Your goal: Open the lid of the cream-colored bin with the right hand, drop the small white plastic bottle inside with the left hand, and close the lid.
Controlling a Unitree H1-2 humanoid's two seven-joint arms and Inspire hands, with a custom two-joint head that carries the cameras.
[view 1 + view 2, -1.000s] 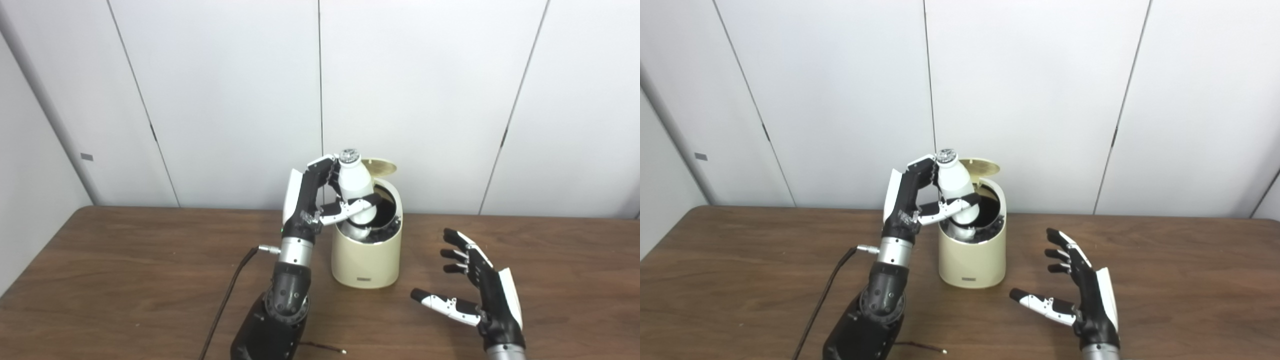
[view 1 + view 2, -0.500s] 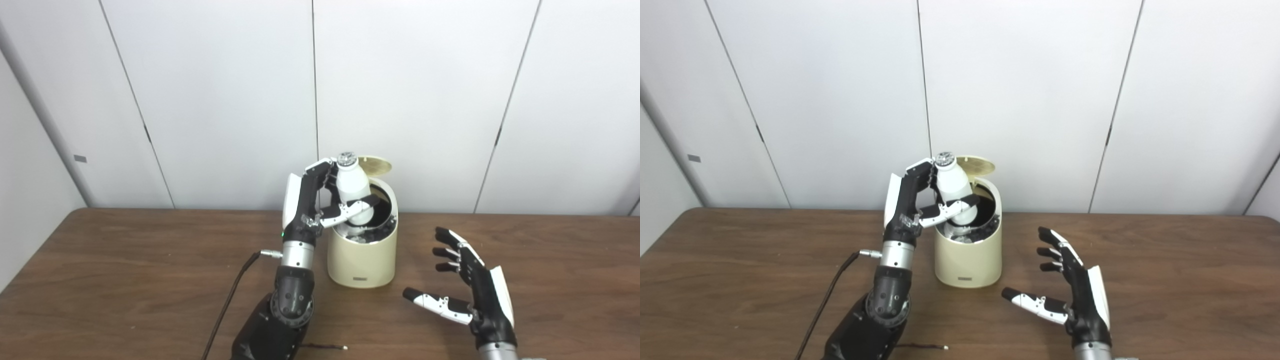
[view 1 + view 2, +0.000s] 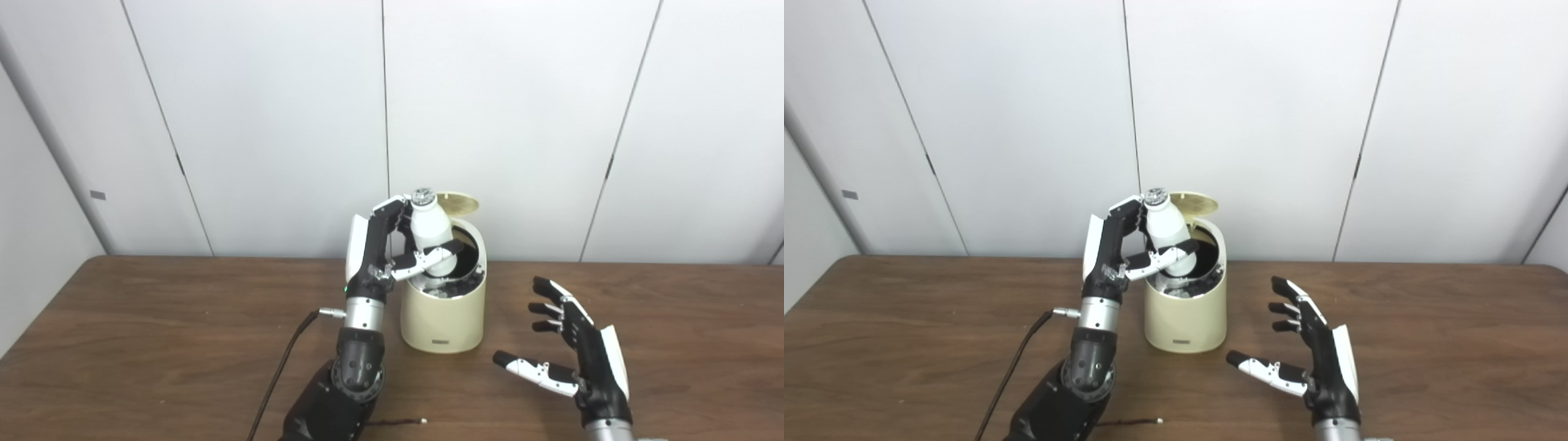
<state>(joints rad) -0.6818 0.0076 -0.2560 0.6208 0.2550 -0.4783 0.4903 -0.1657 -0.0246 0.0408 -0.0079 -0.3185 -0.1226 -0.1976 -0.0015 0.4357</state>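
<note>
Fingers (image 3: 392, 211) of left hand (image 3: 376, 245) clasp small white bottle (image 3: 430, 229), silver-capped, above open cream bin (image 3: 442, 318); right hand (image 3: 576, 349) spread, empty.

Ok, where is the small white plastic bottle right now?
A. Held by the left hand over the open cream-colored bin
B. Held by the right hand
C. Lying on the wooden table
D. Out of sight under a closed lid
A: the left hand grips the small white plastic bottle above the open cream-colored bin; the right hand is open and holds nothing.
</note>
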